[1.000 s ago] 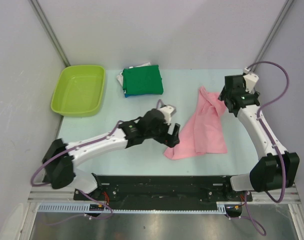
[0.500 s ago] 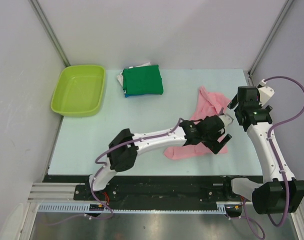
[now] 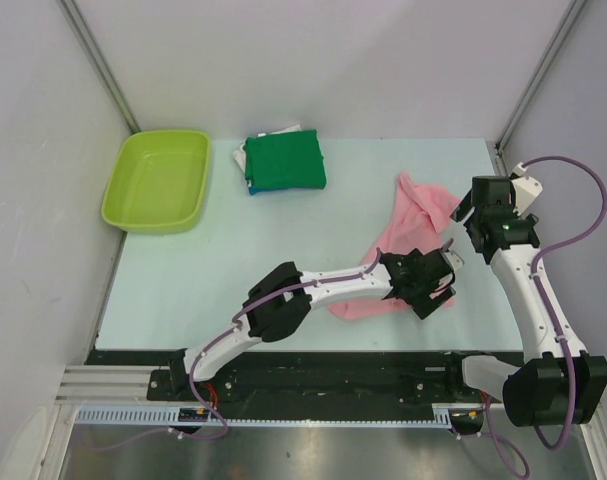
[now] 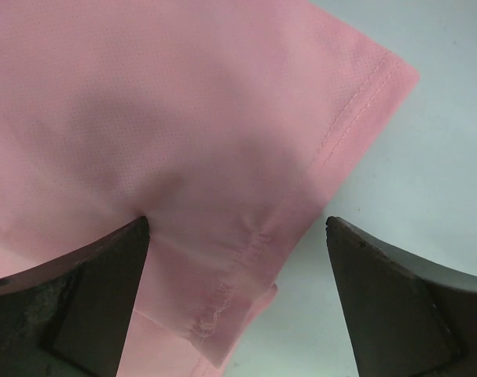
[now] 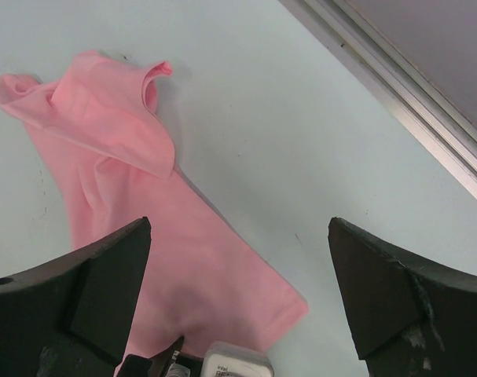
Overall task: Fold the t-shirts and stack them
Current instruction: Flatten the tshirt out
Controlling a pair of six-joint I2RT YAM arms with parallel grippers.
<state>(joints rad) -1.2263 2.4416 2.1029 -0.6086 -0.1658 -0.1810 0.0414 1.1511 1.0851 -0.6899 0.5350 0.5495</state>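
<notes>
A light pink t-shirt (image 3: pixel 415 222) lies crumpled and partly doubled over on the right of the table. It also shows in the right wrist view (image 5: pixel 120 157). My left gripper (image 3: pixel 438 287) is open, low over the shirt's near right corner. In the left wrist view that gripper (image 4: pixel 236 226) has a hemmed corner of the shirt (image 4: pixel 183 118) between its jaws, not gripped. My right gripper (image 3: pixel 467 214) is open and empty, above the table just right of the shirt; in its own view (image 5: pixel 240 226) it looks down on the shirt. A folded dark green shirt (image 3: pixel 286 162) tops a stack at the back.
A lime green tub (image 3: pixel 158 180) stands at the back left. White and blue cloth edges (image 3: pixel 244 160) show under the green shirt. The left arm (image 3: pixel 323 287) stretches across the near middle of the pale table (image 3: pixel 233 240). A metal rail (image 5: pixel 395 86) borders the table's right edge.
My left arm has swung right, from the shirt's left side to its near right corner. My right gripper has drawn back to the right, away from the shirt's top.
</notes>
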